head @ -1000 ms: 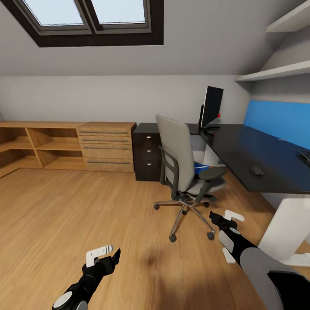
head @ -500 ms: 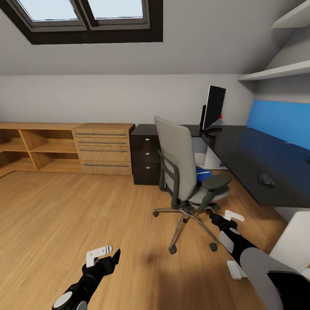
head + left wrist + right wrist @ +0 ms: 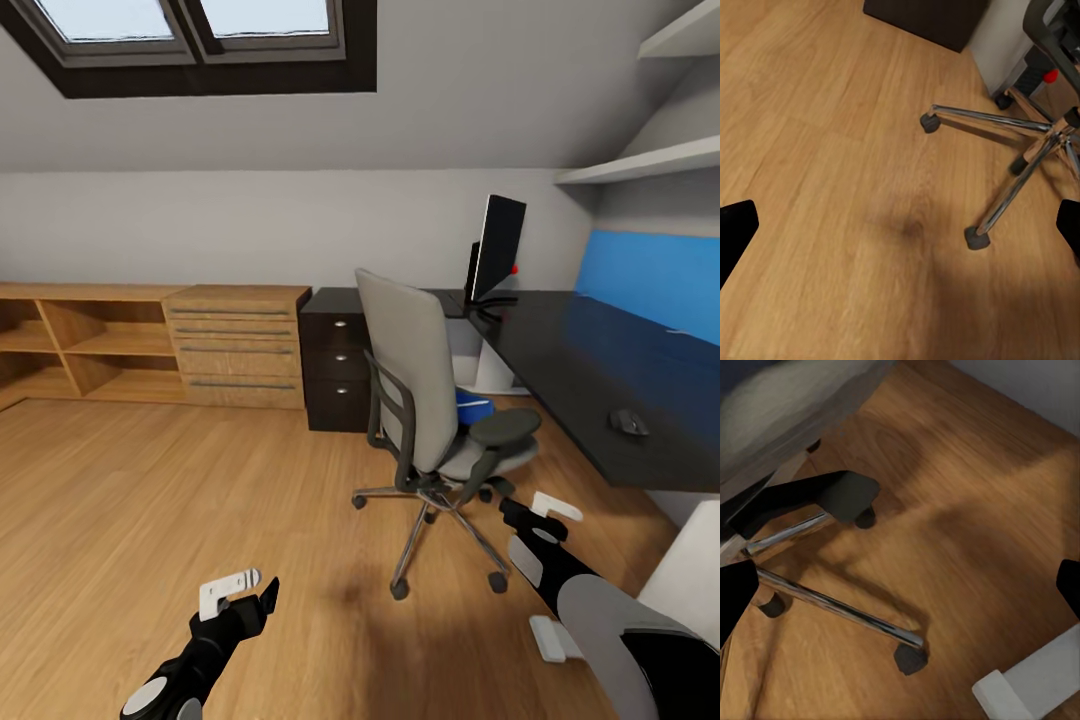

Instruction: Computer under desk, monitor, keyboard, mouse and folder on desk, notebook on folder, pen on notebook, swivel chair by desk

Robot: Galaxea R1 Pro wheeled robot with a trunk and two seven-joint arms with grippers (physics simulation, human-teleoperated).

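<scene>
The grey swivel chair [image 3: 420, 385] stands on the oak floor, its back toward me, a little off the black desk [image 3: 570, 355]. A blue folder [image 3: 473, 408] lies on its seat, mostly hidden by the backrest. The monitor [image 3: 497, 247] stands edge-on at the desk's far corner. A small black mouse [image 3: 628, 422] rests near the desk's front edge. A pale box with a red light [image 3: 1050, 75] sits under the desk behind the chair. My left gripper [image 3: 248, 592] hangs open over bare floor. My right gripper [image 3: 535, 508] is open, low beside the chair's chrome base [image 3: 832, 604]. Keyboard, notebook and pen are out of view.
Dark drawers [image 3: 338, 370] stand left of the chair, with low oak cabinets [image 3: 235, 345] along the back wall. A white desk leg [image 3: 690, 575] and its foot [image 3: 555, 640] are close to my right arm. Blue wall panel [image 3: 650, 275] and shelves sit above the desk.
The whole picture has shifted, so the camera has moved nearer the chair and desk. The left arm keeps the same pose, the right gripper has shifted slightly to the right, and both grippers stay open.
</scene>
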